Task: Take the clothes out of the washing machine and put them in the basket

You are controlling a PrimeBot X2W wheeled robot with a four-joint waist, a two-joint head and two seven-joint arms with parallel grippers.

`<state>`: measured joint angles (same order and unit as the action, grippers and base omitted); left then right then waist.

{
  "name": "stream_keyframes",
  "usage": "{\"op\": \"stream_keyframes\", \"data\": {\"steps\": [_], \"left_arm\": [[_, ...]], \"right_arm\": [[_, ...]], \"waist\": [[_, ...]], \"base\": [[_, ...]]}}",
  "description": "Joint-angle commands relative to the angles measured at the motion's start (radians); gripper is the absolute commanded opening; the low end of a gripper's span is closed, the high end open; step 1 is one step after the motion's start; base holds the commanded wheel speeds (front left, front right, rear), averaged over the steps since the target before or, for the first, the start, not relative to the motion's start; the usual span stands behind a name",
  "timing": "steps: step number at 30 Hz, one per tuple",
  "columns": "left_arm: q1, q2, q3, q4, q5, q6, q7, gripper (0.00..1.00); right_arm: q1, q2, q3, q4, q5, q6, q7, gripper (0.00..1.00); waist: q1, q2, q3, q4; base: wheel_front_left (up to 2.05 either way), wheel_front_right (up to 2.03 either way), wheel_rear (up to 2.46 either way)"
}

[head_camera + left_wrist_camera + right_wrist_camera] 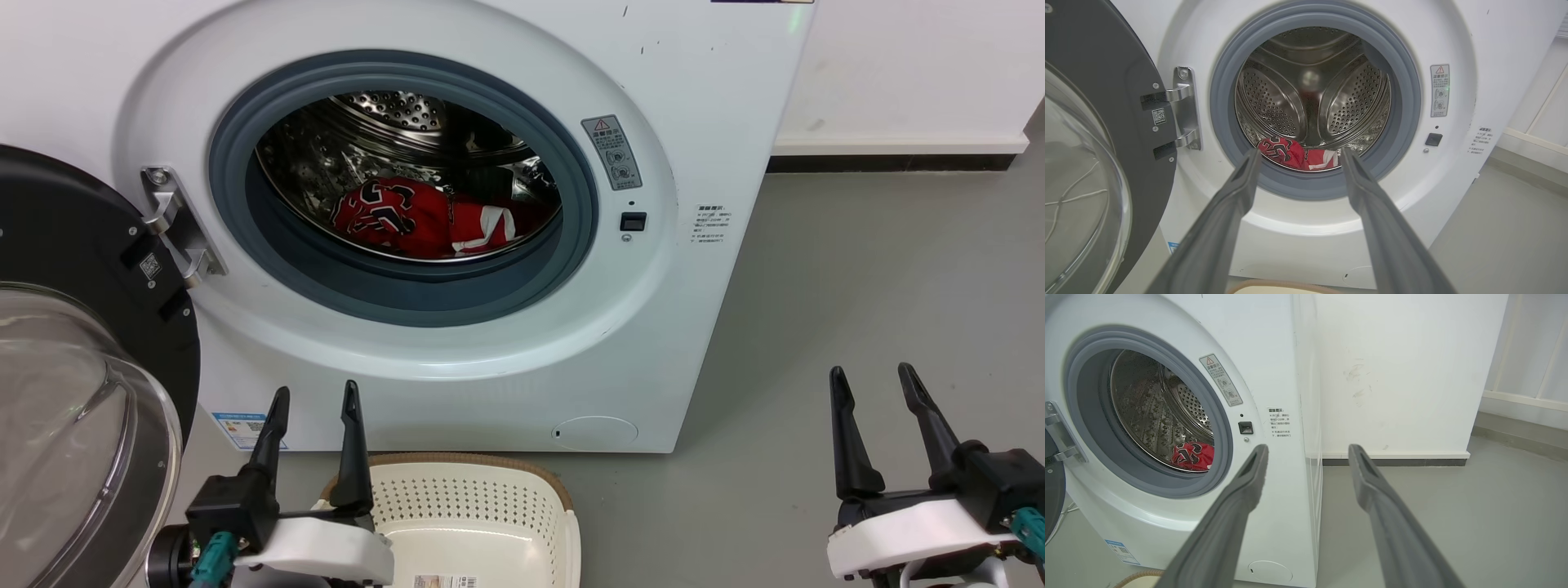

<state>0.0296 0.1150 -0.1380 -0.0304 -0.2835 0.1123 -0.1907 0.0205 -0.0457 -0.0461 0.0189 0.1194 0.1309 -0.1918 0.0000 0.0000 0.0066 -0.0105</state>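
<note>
Light: bright, even, indoor; shadows soft. Glints on the shiny perforated steel drum (1274,98); pale sheen on the clear domed glass door (57,441). My left gripper's (1300,152) dark fingers (1216,228) blur close up. Wrist views bow at edges.

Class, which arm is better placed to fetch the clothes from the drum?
Likely the left: left gripper, open, points straight at the clothes; right gripper sits off beside the washing machine.

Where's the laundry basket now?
In the head view, the basket sits on the floor at bottom centre, before the washing machine, beside the left gripper.
</note>
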Motion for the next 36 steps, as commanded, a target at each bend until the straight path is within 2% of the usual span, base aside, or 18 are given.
{"op": "stream_keyframes", "data": {"steps": [1,7,13,28,36], "left_arm": [[0.000,0.008,-0.011,0.000,0.030,0.011,-0.010,1.00],[-0.005,0.019,-0.038,0.025,0.077,0.038,-0.024,1.00],[0.004,0.022,-0.052,0.049,0.110,0.036,-0.036,1.00],[0.024,-0.020,-0.007,0.095,0.181,-0.028,-0.064,1.00],[0.028,-0.035,0.003,0.101,0.256,-0.042,-0.077,1.00]], "right_arm": [[-0.002,-0.005,0.000,-0.003,-0.030,0.000,-0.009,1.00],[-0.002,-0.006,-0.004,0.018,-0.085,0.000,-0.022,1.00],[0.002,-0.006,-0.003,0.018,-0.128,0.000,-0.035,1.00],[0.019,-0.006,0.005,0.036,-0.175,0.000,-0.063,1.00],[0.022,-0.007,-0.005,0.049,-0.214,0.000,-0.074,1.00]], "waist": [[0.0000,0.0000,0.001,-0.001],[0.0000,0.0000,0.004,-0.002],[0.0000,0.0000,0.005,-0.002],[0.0000,0.0000,0.007,-0.005],[0.0000,0.0000,0.009,-0.008]], "base": [[0.00,0.00,0.00],[0.00,0.00,0.00],[0.00,0.00,0.00],[0.00,0.00,0.00],[0.00,0.00,0.00]]}}
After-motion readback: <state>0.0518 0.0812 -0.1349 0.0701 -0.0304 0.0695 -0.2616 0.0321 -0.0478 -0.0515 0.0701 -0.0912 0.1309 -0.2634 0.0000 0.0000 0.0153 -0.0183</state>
